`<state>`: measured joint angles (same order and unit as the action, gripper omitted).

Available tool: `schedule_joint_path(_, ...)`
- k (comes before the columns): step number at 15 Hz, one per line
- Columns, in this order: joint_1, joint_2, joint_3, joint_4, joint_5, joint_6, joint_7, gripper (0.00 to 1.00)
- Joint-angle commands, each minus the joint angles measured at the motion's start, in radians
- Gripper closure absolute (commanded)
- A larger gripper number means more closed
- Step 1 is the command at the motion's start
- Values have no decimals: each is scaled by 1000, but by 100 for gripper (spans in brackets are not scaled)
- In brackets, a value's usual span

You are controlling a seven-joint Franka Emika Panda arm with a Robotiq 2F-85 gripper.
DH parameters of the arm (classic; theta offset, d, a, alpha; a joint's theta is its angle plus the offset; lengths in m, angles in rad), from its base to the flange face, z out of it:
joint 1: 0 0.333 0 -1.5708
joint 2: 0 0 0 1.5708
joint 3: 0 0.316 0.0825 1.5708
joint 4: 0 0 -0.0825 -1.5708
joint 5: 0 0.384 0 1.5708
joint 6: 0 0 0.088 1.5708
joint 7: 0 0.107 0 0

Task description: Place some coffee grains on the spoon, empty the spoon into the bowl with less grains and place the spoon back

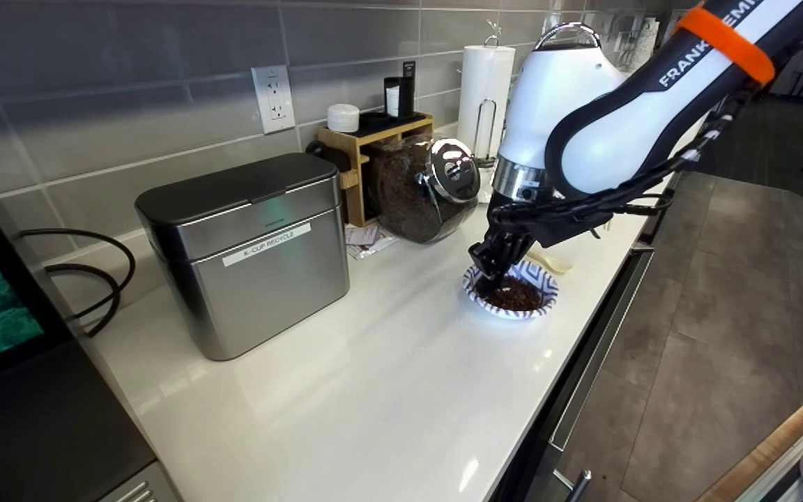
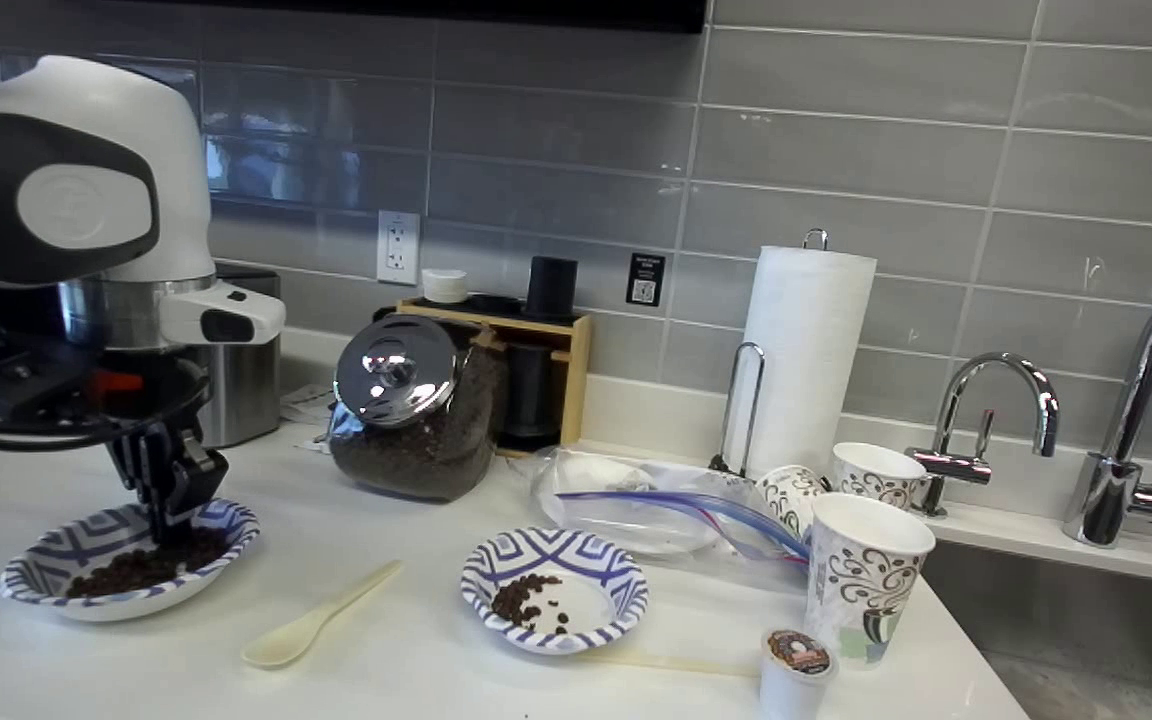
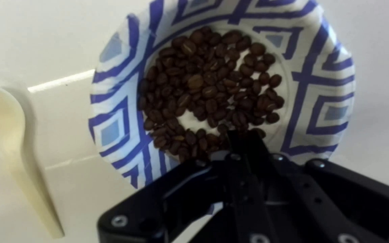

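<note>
- Beans (image 1: 515, 294) lie dark in the fuller bowl (image 1: 513, 314) in an exterior view, on the pale bench (image 1: 373, 390); the end effector (image 1: 488, 284) points down into that bowl, its tips hard to make out.
- Behind the bowl there, part of the spoon (image 1: 551, 263) shows.
- A bin (image 1: 269, 279) marked "K-CUP RECYCLE" stands well apart; a dark-filled jar (image 1: 405, 199) sits beside a wooden shelf (image 1: 357, 188), a paper roll (image 1: 482, 90) upright beyond.
- The sparser bowl (image 2: 629, 590), in an exterior view, carries a small patch of beans toward the left, a few loose ones beside it. The spoon lies flat on the bench between the two bowls, touching neither.
- A clear bag (image 2: 636, 522) lies behind the sparser bowl; a pod (image 2: 796, 670) stands in front of a tall cup (image 2: 866, 575).
- In the wrist view the end effector's fingers (image 3: 237, 148) stand together, narrow, tips down at the beans; whether any bean is caught between them, I cannot tell.
- Beans cover most of the fuller bowl's floor; the spoon lies to the left, apart from the bowl.
</note>
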<state>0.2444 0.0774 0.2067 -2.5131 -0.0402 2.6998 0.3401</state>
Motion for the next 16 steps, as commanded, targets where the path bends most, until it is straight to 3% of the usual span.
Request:
schedule_joint_path(1,-11,-90,0,-30,40,-66,-46,98)
schedule_joint_path(10,-52,-300,-12,-73,-8,-322,-85,98)
schedule_joint_path(16,-128,-390,-50,-170,-98,-302,-157,98)
